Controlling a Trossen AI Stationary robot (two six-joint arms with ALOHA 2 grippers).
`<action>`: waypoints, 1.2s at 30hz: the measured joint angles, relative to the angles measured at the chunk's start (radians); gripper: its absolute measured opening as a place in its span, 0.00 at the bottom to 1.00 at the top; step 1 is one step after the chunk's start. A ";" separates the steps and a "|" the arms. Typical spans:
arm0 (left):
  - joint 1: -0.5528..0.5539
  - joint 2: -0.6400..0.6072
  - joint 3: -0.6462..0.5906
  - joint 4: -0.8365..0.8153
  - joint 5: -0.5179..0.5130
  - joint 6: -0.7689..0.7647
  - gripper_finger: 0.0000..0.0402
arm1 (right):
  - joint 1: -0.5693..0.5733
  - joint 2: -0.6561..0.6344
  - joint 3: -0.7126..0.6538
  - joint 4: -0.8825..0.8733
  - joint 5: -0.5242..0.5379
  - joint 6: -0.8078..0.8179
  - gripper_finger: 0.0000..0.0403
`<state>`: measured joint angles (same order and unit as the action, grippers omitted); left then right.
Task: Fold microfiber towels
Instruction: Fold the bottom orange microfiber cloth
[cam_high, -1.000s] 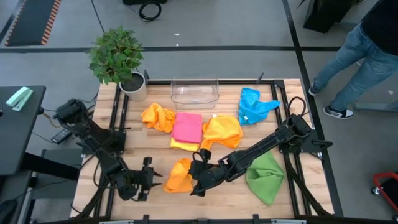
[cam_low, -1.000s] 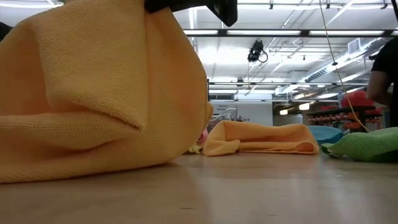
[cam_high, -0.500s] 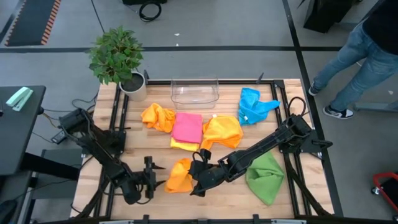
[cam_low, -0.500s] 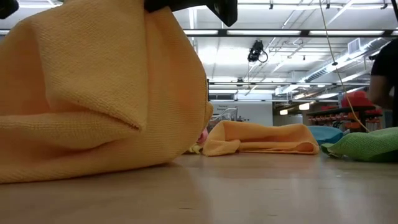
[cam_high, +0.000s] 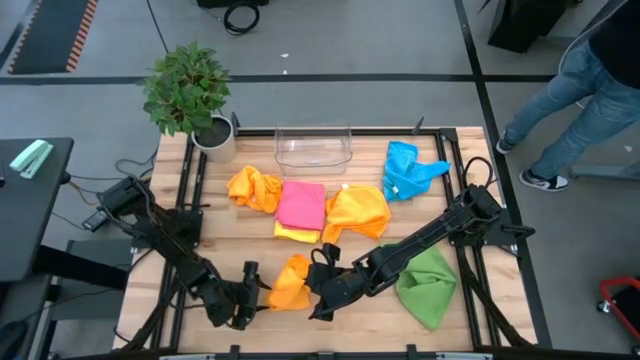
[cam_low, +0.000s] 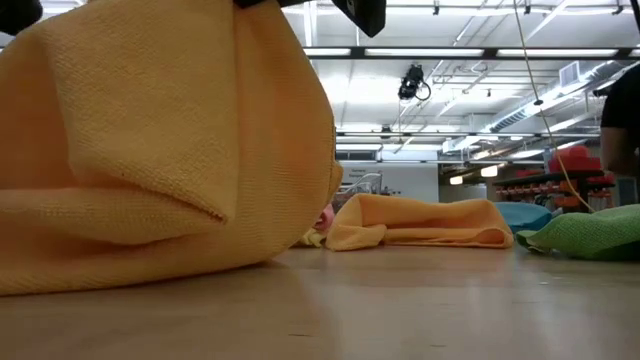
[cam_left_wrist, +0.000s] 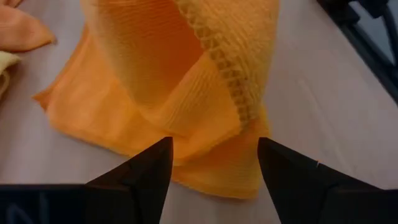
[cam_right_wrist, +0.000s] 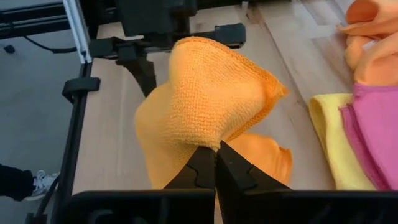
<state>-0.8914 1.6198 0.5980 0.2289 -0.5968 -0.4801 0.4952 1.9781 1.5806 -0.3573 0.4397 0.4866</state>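
An orange towel (cam_high: 291, 284) lies bunched near the table's front edge and fills the left of the low view (cam_low: 160, 150). My right gripper (cam_high: 318, 287) is shut on it from the towel's right side. My left gripper (cam_high: 250, 288) is open at the towel's left side. In the left wrist view its two fingertips (cam_left_wrist: 214, 165) stand on either side of the towel's near edge (cam_left_wrist: 211, 155); I cannot tell whether they touch it. The other towels lie untouched: orange (cam_high: 255, 187), pink (cam_high: 301, 203) on yellow (cam_high: 290, 232), orange (cam_high: 358, 212), blue (cam_high: 405, 168), green (cam_high: 427, 283). My right gripper pinches a raised fold of the orange towel (cam_right_wrist: 208, 134) between its two shut fingers (cam_right_wrist: 202, 168). The fingers come from the table's right, slanting down. The pinched part stands up as a peak, and the towel's lower part (cam_right_wrist: 264, 162) lies on the table.
A clear plastic bin (cam_high: 313, 148) stands at the table's far edge, and a potted plant (cam_high: 190, 95) at the far left corner. A person's legs (cam_high: 575, 95) show beyond the far right corner. Bare wood lies along the front edge (cam_high: 350, 330).
My left gripper has moved toward the table's right edge, up to the left side of the orange towel, staying open. My right gripper has kept its hold on the towel, which has stayed bunched on the table.
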 joint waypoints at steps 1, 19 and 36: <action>0.004 0.000 0.000 0.012 0.002 0.002 0.61 | 0.003 0.000 0.000 0.000 0.000 0.000 0.01; -0.010 -0.097 0.000 0.010 0.058 0.107 0.03 | -0.012 0.000 0.000 0.000 0.019 0.002 0.01; 0.284 -0.740 0.077 -0.466 -0.121 0.531 0.01 | -0.194 -0.149 0.095 -0.002 0.260 -0.438 0.01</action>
<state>-0.6078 0.8802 0.6752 -0.2371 -0.7179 0.0509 0.3008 1.8291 1.6755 -0.3594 0.7000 0.0482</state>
